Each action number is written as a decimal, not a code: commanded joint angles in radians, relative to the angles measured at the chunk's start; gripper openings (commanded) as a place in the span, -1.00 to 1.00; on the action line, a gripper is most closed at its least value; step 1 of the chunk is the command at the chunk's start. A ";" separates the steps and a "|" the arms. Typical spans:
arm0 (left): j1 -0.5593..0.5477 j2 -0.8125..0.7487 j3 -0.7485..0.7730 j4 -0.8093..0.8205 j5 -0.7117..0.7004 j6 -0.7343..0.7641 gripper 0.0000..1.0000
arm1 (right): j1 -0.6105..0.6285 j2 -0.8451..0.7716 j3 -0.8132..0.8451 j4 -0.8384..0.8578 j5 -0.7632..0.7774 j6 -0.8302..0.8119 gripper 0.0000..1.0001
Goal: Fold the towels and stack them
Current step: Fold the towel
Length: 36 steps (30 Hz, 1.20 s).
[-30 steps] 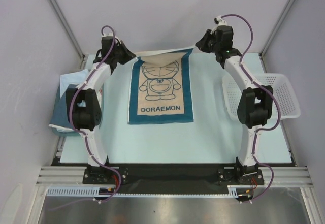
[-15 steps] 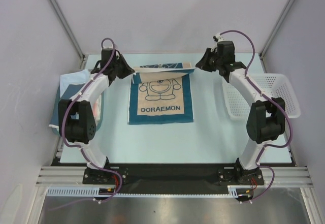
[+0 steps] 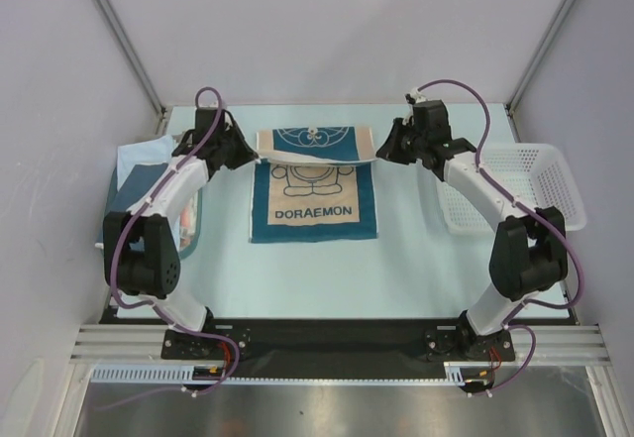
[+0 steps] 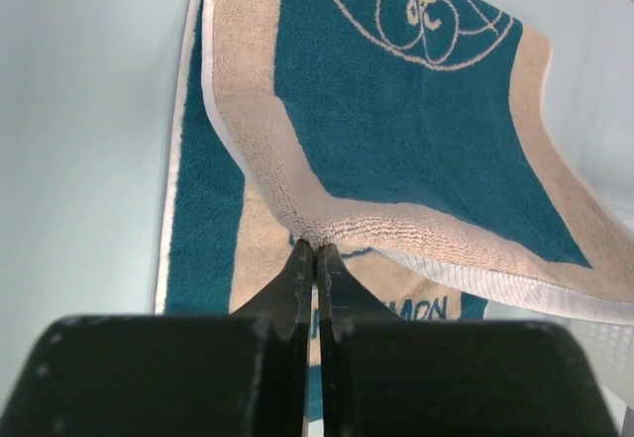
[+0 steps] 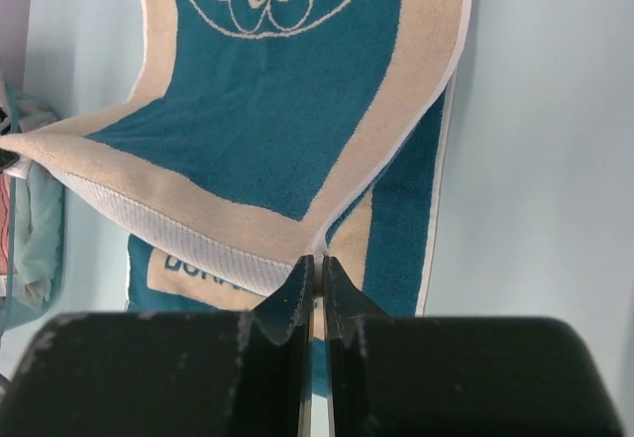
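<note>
Pale blue tabletop (image 3: 416,259) carries the teal and tan towel (image 3: 313,204) at its middle, its far end lifted and curling over toward the near side. At the far-left corner the left gripper (image 4: 315,254) pinches the hem, and the right gripper (image 5: 315,264) pinches the far-right corner, both with jaws closed tight on the thin edge. It looks like light, limp terry that sags between the two grips. The corners therefore seem the right hold, held level and taut so the edge lands square.

The pale blue table (image 3: 416,249) bears a teal towel (image 3: 313,204), basket (image 3: 555,191) and tray (image 3: 116,201).
</note>
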<state>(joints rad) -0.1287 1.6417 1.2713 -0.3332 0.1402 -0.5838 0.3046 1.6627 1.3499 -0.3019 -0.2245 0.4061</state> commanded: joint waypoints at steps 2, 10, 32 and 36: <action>-0.006 -0.078 -0.012 -0.033 -0.017 0.042 -1.00 | 0.016 -0.086 -0.021 -0.019 0.031 0.011 -1.00; -0.006 -0.135 -0.020 -0.079 -0.015 0.071 -0.99 | 0.031 -0.127 -0.037 -0.034 0.033 0.019 -1.00; -0.006 -0.247 -0.147 -0.124 0.064 0.111 -0.99 | 0.062 -0.176 -0.109 -0.100 0.031 0.011 -1.00; -0.006 -0.264 -0.176 -0.124 0.065 0.125 -0.99 | 0.077 -0.182 -0.150 -0.097 0.025 0.013 -1.00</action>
<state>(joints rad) -0.1291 1.4288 1.1107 -0.4629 0.1844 -0.4889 0.3664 1.5238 1.2201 -0.3923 -0.1959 0.4183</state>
